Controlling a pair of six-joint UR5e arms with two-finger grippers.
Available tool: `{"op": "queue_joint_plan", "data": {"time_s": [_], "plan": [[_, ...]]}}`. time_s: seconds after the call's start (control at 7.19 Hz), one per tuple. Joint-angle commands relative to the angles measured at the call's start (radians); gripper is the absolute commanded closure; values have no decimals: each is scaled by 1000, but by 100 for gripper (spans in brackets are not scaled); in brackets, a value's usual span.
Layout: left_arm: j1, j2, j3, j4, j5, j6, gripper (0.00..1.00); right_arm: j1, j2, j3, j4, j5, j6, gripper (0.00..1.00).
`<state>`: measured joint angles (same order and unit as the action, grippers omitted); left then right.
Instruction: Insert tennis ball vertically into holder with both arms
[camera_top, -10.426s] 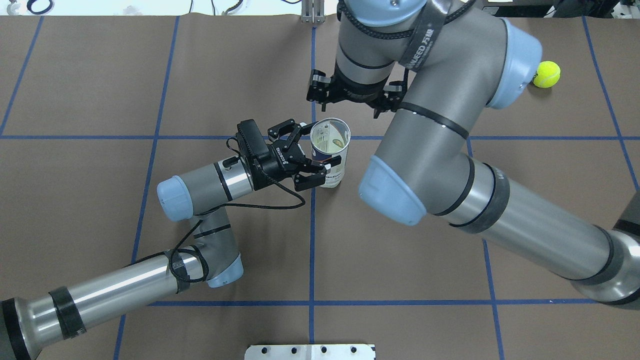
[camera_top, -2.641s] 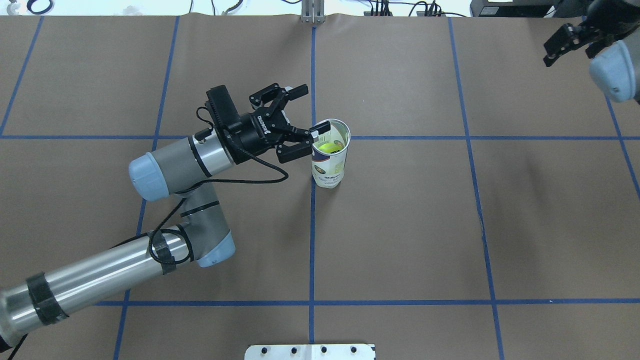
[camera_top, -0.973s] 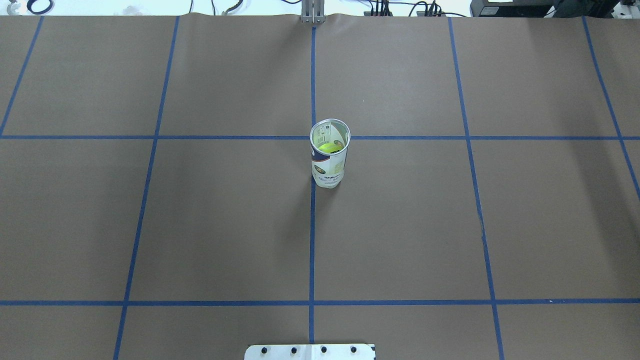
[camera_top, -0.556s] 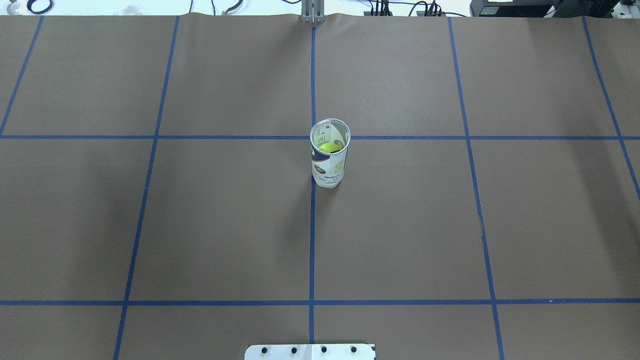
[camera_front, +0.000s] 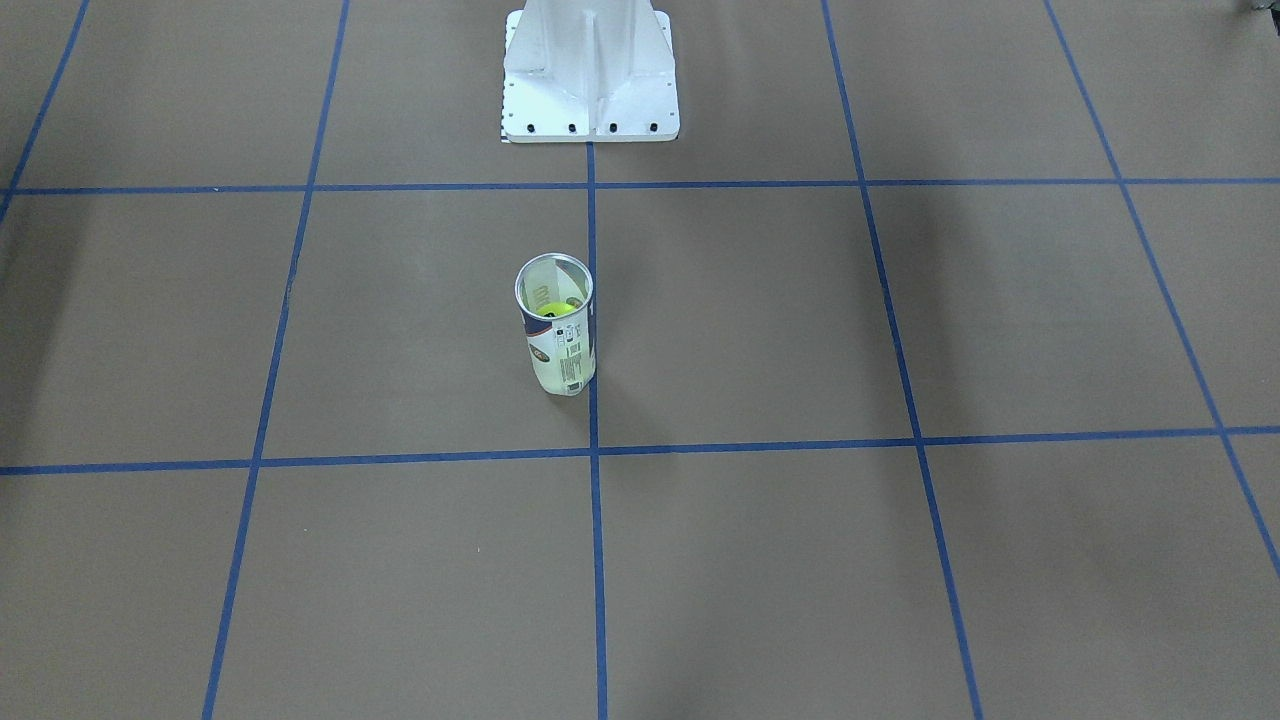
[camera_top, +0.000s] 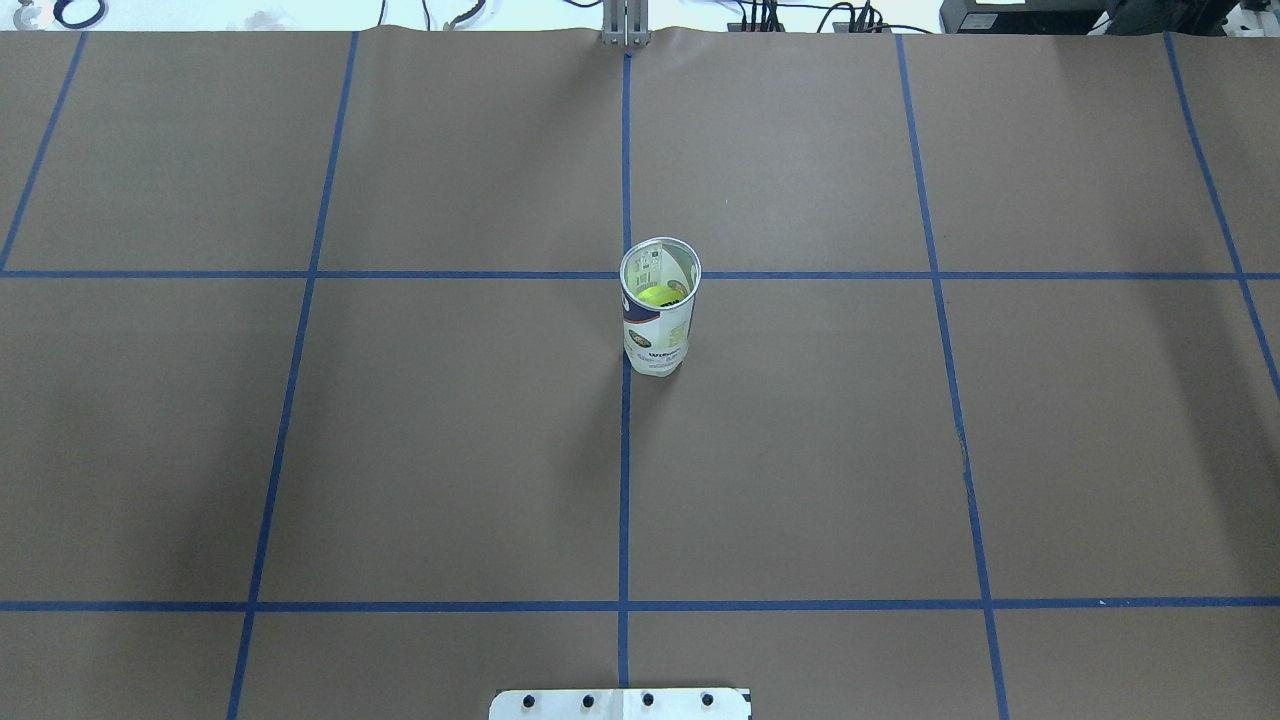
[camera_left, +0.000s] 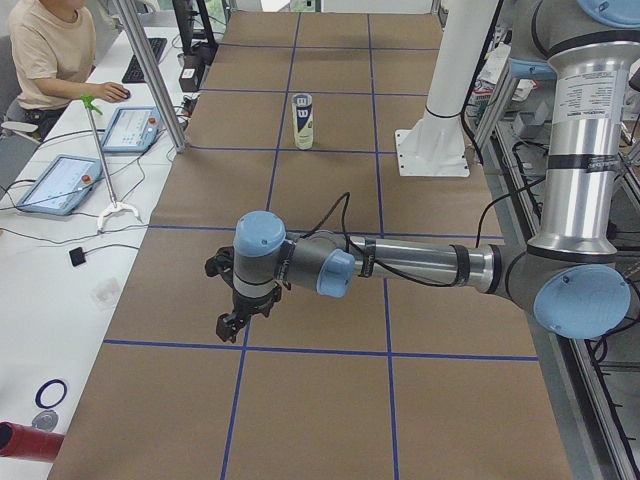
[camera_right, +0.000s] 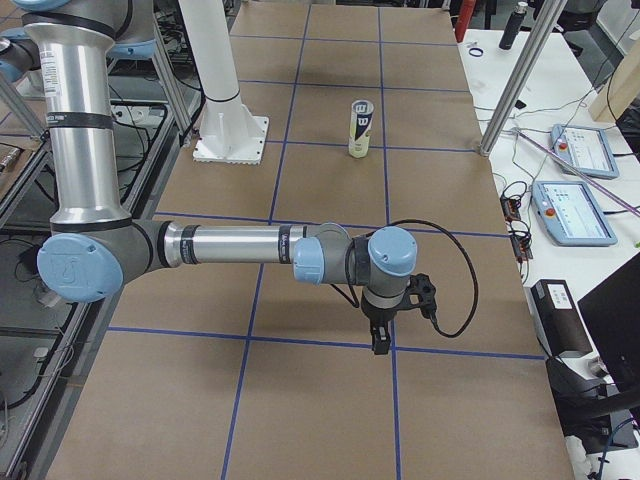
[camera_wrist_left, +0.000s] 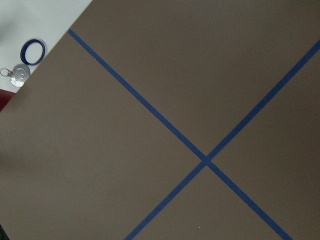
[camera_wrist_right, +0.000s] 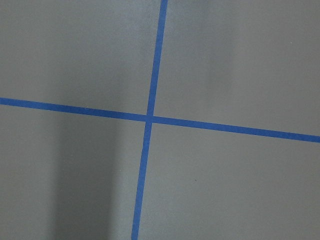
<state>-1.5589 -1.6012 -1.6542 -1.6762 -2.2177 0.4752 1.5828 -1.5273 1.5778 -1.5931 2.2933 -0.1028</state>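
The yellow-green tennis ball (camera_top: 660, 295) lies inside the clear plastic cylindrical holder with a metal rim and white-and-navy label (camera_top: 658, 335), seen through the open top. The holder stands upright and alone near the middle of the brown paper-covered table (camera_top: 850, 450), just beside a crossing of the blue tape grid lines (camera_top: 624, 480).

The white metal pedestal base (camera_front: 590, 70) is bolted at the robot's edge of the table. A white bench along the far side carries two tablets (camera_left: 58, 183), and a seated operator in a beige shirt (camera_left: 50, 50) works there.

The left arm (camera_left: 420, 265) reaches out low over the table's left end, well apart from the holder; its black left gripper (camera_left: 232, 325) points down, and the jaws are wide open. The right arm (camera_right: 230, 245) mirrors this at the right end; the black right gripper (camera_right: 382, 345) is likewise wide open. The right wrist view shows only paper and tape.
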Motion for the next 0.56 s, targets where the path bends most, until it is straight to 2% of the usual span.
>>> {"op": "queue_joint_plan", "data": {"time_s": [0.0, 0.28, 0.42], "plan": [[-1, -56, -22, 211, -5, -118, 1, -1, -1, 1, 1, 0, 0, 1], [-73, 25, -18, 202, -43, -218, 1, -1, -1, -1, 1, -2, 14, 1], [-107, 44, -19, 202, -115, -304, 1, -1, -1, 1, 1, 0, 15, 1]]}}
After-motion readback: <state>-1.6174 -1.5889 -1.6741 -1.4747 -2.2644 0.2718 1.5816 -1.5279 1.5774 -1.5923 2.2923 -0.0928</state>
